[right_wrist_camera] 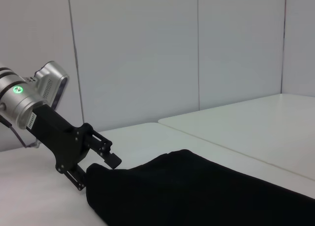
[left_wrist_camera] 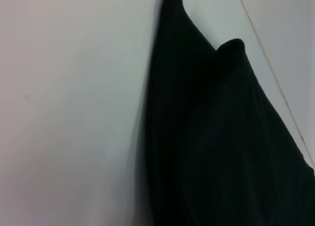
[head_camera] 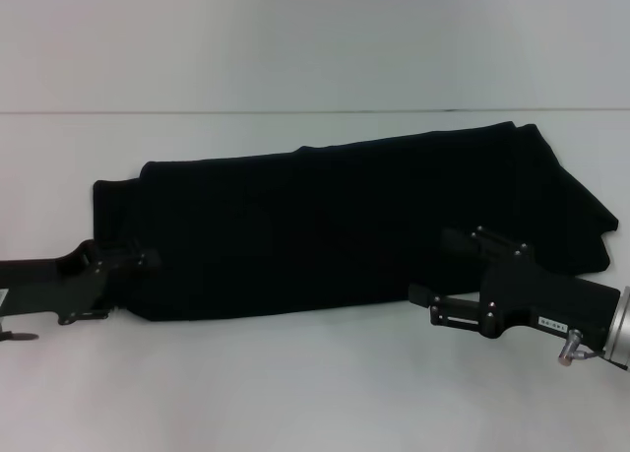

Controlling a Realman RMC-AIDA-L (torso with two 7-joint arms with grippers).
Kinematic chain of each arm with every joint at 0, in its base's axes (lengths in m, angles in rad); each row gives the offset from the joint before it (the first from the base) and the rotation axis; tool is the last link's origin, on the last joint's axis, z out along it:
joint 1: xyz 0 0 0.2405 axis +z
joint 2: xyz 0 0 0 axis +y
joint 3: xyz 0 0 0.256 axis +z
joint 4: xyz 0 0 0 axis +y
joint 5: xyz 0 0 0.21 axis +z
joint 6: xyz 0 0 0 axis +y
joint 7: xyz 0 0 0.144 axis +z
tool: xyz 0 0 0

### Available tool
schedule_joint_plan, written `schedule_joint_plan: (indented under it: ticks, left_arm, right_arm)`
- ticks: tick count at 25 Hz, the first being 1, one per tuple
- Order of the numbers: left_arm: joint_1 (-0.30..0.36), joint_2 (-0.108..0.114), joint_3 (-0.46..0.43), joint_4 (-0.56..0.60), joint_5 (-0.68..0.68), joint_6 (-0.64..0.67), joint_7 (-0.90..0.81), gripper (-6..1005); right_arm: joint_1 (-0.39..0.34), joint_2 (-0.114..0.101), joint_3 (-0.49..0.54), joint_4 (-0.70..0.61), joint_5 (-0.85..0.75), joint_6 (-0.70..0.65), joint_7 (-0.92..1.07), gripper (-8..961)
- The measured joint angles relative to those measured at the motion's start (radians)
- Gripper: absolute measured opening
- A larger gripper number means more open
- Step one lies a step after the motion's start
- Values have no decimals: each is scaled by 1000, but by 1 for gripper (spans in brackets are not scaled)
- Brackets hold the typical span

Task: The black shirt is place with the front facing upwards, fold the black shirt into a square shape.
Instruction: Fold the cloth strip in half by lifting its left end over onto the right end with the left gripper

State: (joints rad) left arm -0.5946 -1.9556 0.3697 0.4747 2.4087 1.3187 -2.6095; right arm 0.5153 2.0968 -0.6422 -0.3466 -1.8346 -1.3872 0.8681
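Observation:
The black shirt (head_camera: 335, 226) lies on the white table (head_camera: 295, 393) as a long band running left to right, with only plain black cloth showing. My left gripper (head_camera: 126, 287) is at the band's near left corner, open, with the cloth's end between its spread fingers. The right wrist view shows that same left gripper (right_wrist_camera: 98, 173) straddling the shirt's end (right_wrist_camera: 197, 191). My right gripper (head_camera: 440, 267) is open at the band's near right edge, one finger (head_camera: 492, 240) over the cloth and the other (head_camera: 433, 299) just off it. The left wrist view is partly filled by the shirt (left_wrist_camera: 221, 137).
The white table extends in front of and behind the shirt. A seam in the tabletop (head_camera: 295, 111) runs across beyond the shirt. Pale wall panels (right_wrist_camera: 197, 48) stand behind the table.

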Motion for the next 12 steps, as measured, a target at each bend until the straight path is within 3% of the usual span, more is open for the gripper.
schedule_joint_plan:
  ticks: [1,6,12]
  left_arm:
    - [-1,0,3,2,0,1,4,829]
    - [-2,0,27,9,0,-1,24,601]
    - [-5,0,28,10,1,-7,25,462]
  right_arm:
    - [0,0,2,0,0,-1,0,941]
    - [0,0,4,0,0,-1,0,941]
    - [1,0,1,0,0,2,0,941]
